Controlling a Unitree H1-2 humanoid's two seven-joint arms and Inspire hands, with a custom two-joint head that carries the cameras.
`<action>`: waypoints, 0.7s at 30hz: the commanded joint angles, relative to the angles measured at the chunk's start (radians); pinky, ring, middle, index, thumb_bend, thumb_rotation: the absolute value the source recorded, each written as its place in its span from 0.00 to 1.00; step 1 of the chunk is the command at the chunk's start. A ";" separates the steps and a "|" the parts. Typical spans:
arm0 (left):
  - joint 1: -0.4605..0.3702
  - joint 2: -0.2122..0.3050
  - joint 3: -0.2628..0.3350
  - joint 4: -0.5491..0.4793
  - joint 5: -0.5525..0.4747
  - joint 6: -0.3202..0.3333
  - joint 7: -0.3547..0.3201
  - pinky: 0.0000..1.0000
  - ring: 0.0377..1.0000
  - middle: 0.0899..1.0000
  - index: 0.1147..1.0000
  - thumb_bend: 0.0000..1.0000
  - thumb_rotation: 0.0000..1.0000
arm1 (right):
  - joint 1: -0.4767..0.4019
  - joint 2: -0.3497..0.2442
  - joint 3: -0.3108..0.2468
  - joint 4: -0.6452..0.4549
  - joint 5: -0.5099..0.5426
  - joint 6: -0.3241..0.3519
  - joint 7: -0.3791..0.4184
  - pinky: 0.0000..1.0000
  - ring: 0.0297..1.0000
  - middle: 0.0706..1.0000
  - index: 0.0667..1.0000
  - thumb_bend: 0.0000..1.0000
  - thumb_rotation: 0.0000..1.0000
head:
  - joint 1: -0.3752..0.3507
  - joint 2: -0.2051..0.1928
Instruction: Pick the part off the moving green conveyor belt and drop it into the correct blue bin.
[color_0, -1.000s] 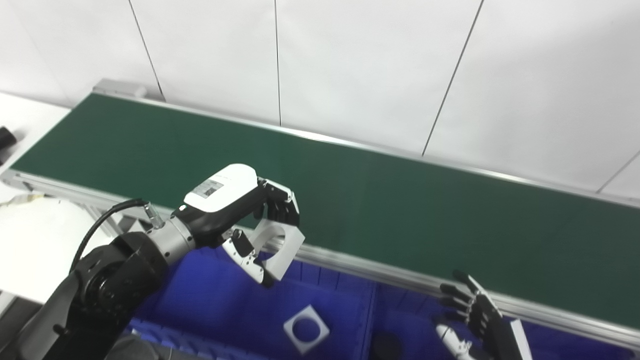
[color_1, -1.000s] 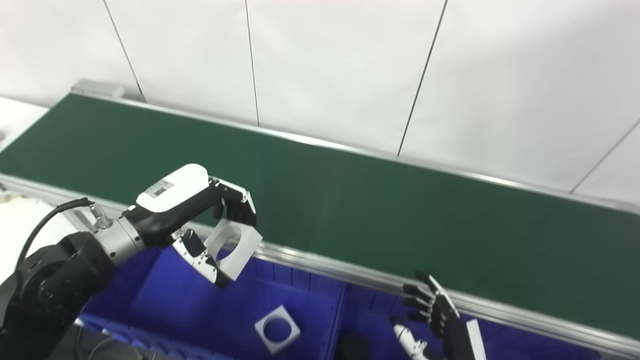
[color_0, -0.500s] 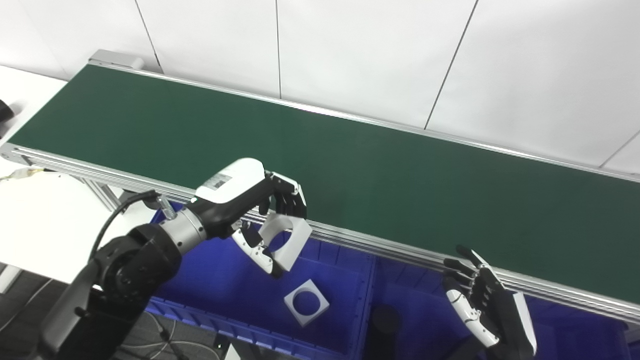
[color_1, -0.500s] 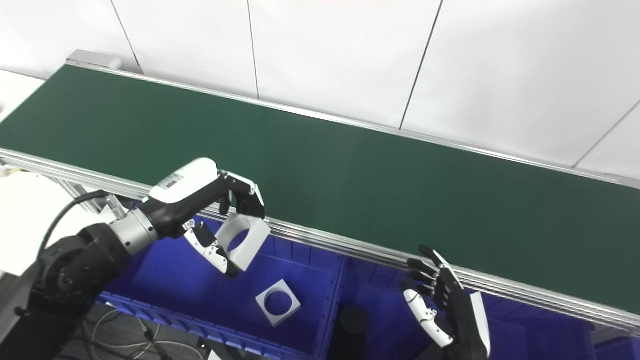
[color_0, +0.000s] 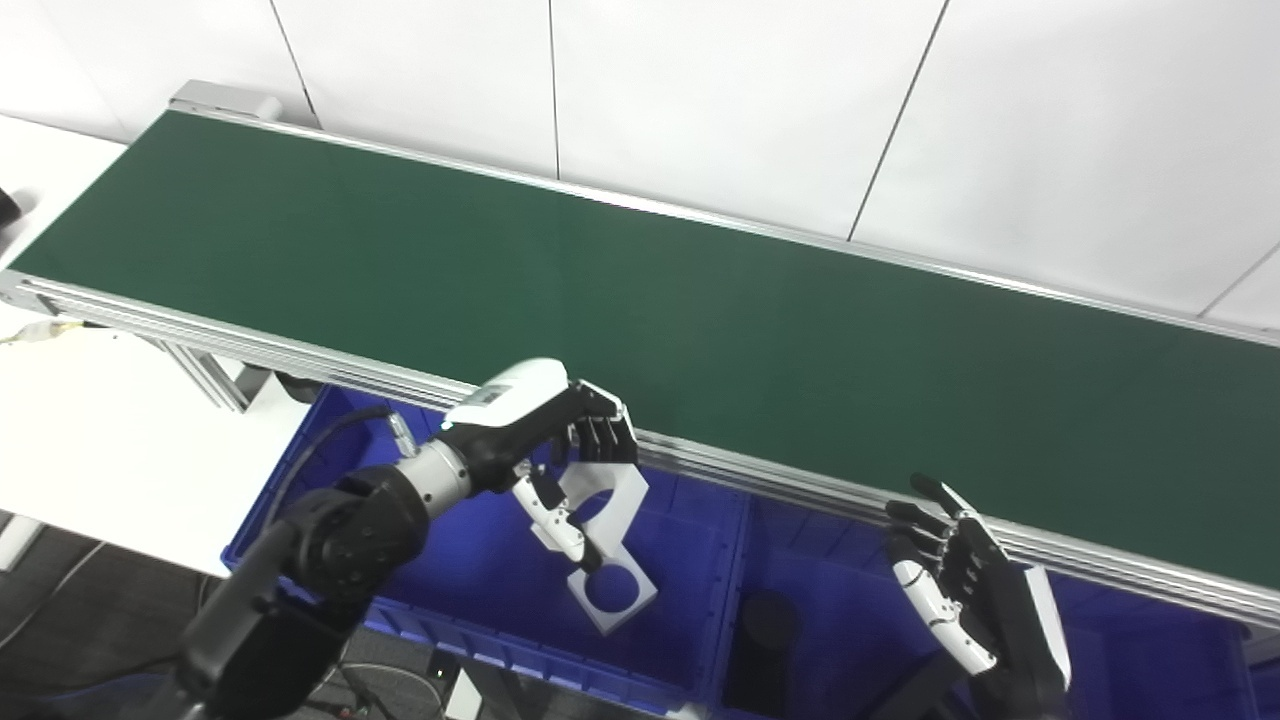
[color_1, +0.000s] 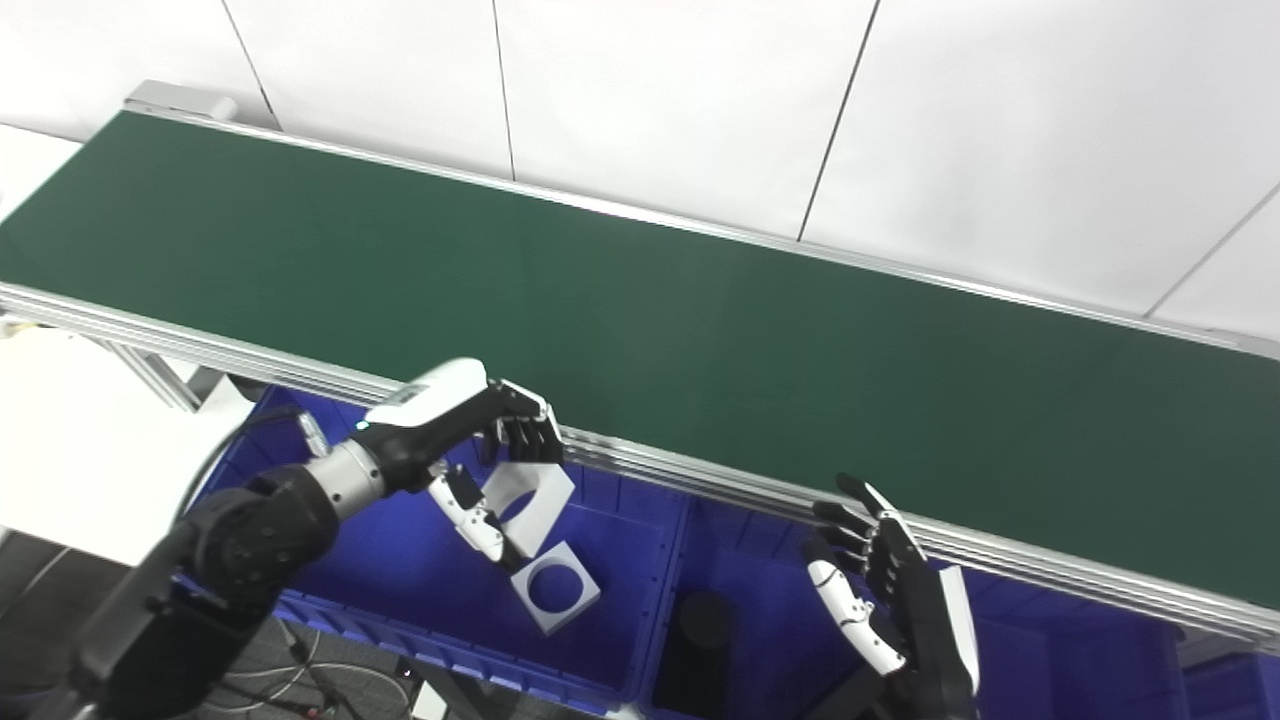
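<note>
My left hand (color_0: 560, 440) is shut on a white square part with a round hole (color_0: 608, 500), holding it inside the left blue bin (color_0: 450, 570), just in front of the green conveyor belt (color_0: 640, 300). A second white square part with a hole (color_0: 612, 592) lies flat on that bin's floor, right below the held one. My right hand (color_0: 975, 590) hovers open, fingers spread, over the right blue bin (color_0: 840, 630), holding nothing. No part lies on the belt.
A dark round part (color_0: 765, 620) rests in the right bin near the divider. The belt's aluminium rail (color_0: 800, 485) runs between the belt and bins. White table (color_0: 90, 430) at left; white wall panels behind.
My left hand has gone down and forward with the white part, from rail height into the left bin. The camera has tilted downward. The right hand has barely moved.
</note>
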 joint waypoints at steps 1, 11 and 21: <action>-0.038 0.005 -0.004 0.021 0.022 -0.039 0.053 0.33 0.38 0.44 0.45 0.50 0.00 | -0.007 -0.001 -0.005 -0.037 0.003 -0.001 -0.002 0.64 0.70 0.74 0.84 0.39 0.49 | -0.001 0.004; -0.085 -0.028 -0.086 0.202 0.057 -0.099 0.118 0.35 0.39 0.44 0.45 0.50 0.00 | -0.004 -0.012 -0.013 -0.042 0.020 0.005 0.012 0.65 0.71 0.74 0.85 0.39 0.48 | -0.012 0.012; -0.133 -0.033 -0.193 0.299 0.146 -0.072 0.097 0.43 0.41 0.42 0.44 0.50 0.00 | -0.001 -0.021 -0.015 -0.051 0.016 0.016 0.012 0.65 0.71 0.74 0.84 0.40 0.50 | -0.022 0.022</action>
